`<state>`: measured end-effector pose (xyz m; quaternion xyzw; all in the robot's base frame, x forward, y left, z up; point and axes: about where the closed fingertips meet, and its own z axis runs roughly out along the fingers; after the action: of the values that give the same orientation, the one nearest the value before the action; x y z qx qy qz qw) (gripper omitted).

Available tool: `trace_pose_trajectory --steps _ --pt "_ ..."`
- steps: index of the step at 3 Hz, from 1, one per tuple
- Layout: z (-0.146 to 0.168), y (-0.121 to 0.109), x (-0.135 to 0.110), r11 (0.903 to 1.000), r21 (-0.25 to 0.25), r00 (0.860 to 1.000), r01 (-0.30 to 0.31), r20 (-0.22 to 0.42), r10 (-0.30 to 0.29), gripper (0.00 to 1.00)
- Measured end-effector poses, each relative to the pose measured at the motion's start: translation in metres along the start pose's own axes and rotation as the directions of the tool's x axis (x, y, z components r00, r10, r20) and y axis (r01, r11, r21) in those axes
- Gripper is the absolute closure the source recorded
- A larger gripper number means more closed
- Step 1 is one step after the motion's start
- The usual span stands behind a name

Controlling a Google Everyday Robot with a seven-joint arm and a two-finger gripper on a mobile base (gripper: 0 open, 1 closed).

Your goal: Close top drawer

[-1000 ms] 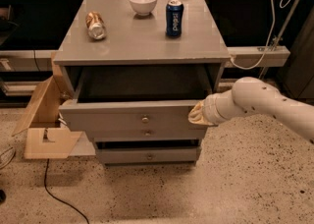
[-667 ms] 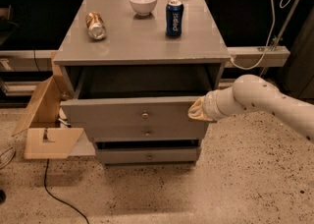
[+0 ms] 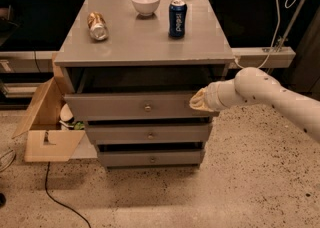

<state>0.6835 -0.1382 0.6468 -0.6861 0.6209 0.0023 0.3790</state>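
The top drawer (image 3: 120, 106) of the grey cabinet (image 3: 145, 42) stands partly pulled out, its flat grey front carrying a small round knob (image 3: 147, 107) at centre. A dark gap shows above the front, and the inside is in shadow. My gripper (image 3: 199, 100), at the end of the white arm (image 3: 265, 94) reaching in from the right, rests against the right end of the drawer front.
Two similar grey drawers (image 3: 150, 134) sit below, each slightly out. On the cabinet top stand a white bowl (image 3: 145, 2), an upright blue can (image 3: 177, 18) and a tipped can (image 3: 97, 25). An open cardboard box (image 3: 42, 122) and a cable (image 3: 55, 192) lie on the floor at left.
The top drawer has slid further into the cabinet. My gripper and arm have moved with it, toward the cabinet.
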Motion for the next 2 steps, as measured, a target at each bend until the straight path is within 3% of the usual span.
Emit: trace_pose_trajectory --steps 2 --pt "0.0160 -0.0247 -0.0009 0.9997 0.025 1.000 -0.004 0.028 0.003 1.00"
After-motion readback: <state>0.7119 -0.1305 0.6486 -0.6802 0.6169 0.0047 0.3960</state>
